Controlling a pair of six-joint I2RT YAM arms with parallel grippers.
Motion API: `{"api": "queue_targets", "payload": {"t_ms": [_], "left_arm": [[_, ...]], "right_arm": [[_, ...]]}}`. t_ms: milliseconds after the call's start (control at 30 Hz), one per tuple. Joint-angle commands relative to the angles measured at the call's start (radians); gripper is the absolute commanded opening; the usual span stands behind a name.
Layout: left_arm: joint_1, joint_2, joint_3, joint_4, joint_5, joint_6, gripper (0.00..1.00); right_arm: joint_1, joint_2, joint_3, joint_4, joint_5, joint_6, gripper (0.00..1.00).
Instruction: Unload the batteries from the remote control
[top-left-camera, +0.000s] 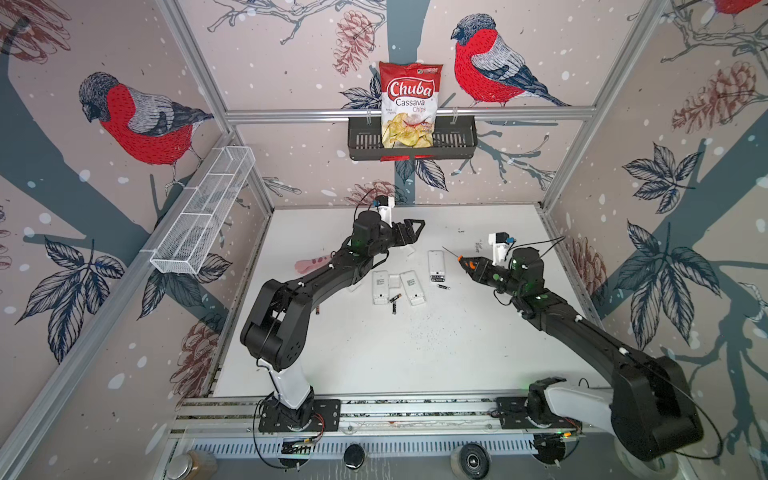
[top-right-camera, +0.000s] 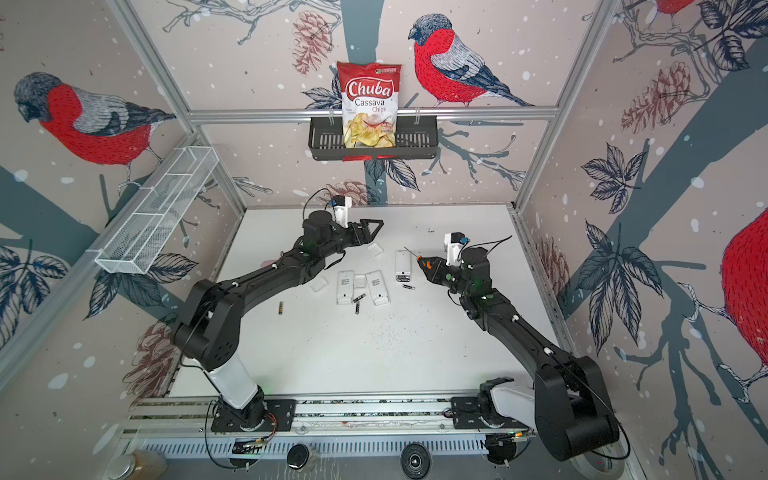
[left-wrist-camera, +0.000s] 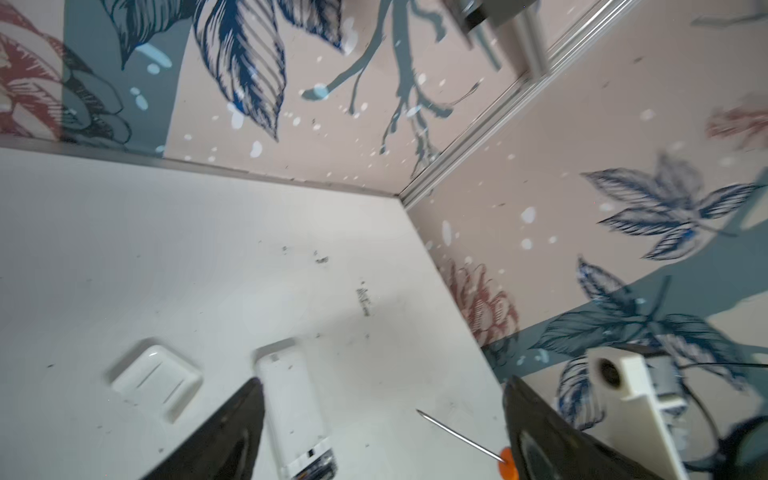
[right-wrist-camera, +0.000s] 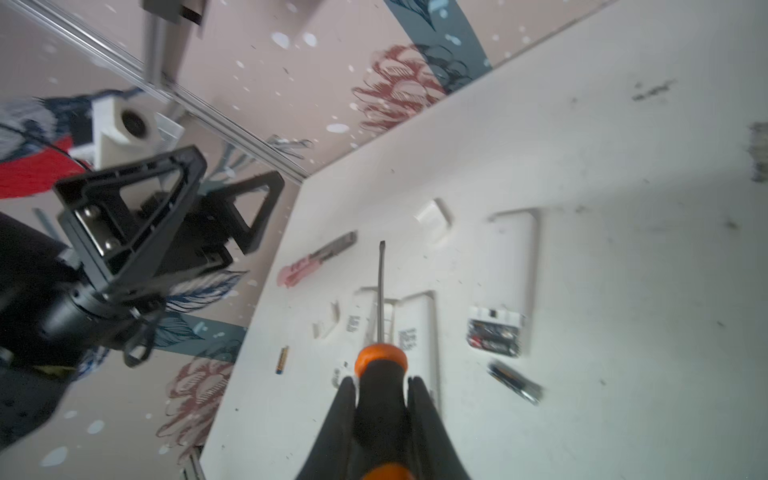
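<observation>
1. Writing on bag (top-left-camera: 409, 104): "Chuba Cassava Chips".
2. On bench (top-left-camera: 415, 353), batteries (top-left-camera: 395, 298) lie beside remotes (top-left-camera: 380, 286), well apart from left fingers (left-wrist-camera: 232, 436), which gape empty.
3. Clamped tight between right fingers (right-wrist-camera: 340, 424): screwdriver (right-wrist-camera: 380, 365).

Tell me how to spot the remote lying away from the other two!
On the white table, find the right gripper holding the screwdriver. The remote lies beside the tool's tip, on its own. Unlike the side-by-side pair, its open end looks dark.

Bright, even light, soft shadows — wrist views blurred, batteries (right-wrist-camera: 515, 381) smeared, top views bowed at edges.
</observation>
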Motion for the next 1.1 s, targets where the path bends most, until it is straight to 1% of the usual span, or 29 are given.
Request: {"api": "queue_targets", "payload": {"t_ms": [0, 67, 200, 433, 667, 800, 867, 1067], "left_arm": [[-0.008, 0.085, 0.127, -0.314, 0.042, 0.157, 0.84], [-0.024, 0.138, 0.199, -0.379, 0.033, 0.195, 0.82], [-0.064, 0.219, 0.277, -0.422, -0.001, 0.238, 0.79], [-0.126, 0.368, 0.425, -0.537, -0.073, 0.314, 0.74], [-0.157, 0.451, 0.52, -0.608, -0.132, 0.352, 0.6], [-0.178, 0.508, 0.588, -0.657, -0.176, 0.387, 0.57], [-0.18, 0.538, 0.623, -0.676, -0.174, 0.39, 0.56], [-0.186, 0.574, 0.661, -0.683, -0.182, 0.395, 0.48]], "right_arm": [[0.001, -0.004, -0.011, -0.181, -0.006, -0.089, 0.01], [0.0, -0.011, -0.033, -0.196, 0.0, -0.098, 0.01], [0.006, 0.004, -0.047, -0.22, -0.004, -0.125, 0.01], [0.016, 0.025, -0.067, -0.242, 0.028, -0.145, 0.0], [0.03, 0.025, -0.081, -0.24, 0.057, -0.155, 0.0], [0.041, 0.029, -0.081, -0.241, 0.076, -0.155, 0.0], [0.047, 0.035, -0.082, -0.233, 0.08, -0.152, 0.0], [0.067, 0.044, -0.072, -0.236, 0.126, -0.149, 0.0]]}}
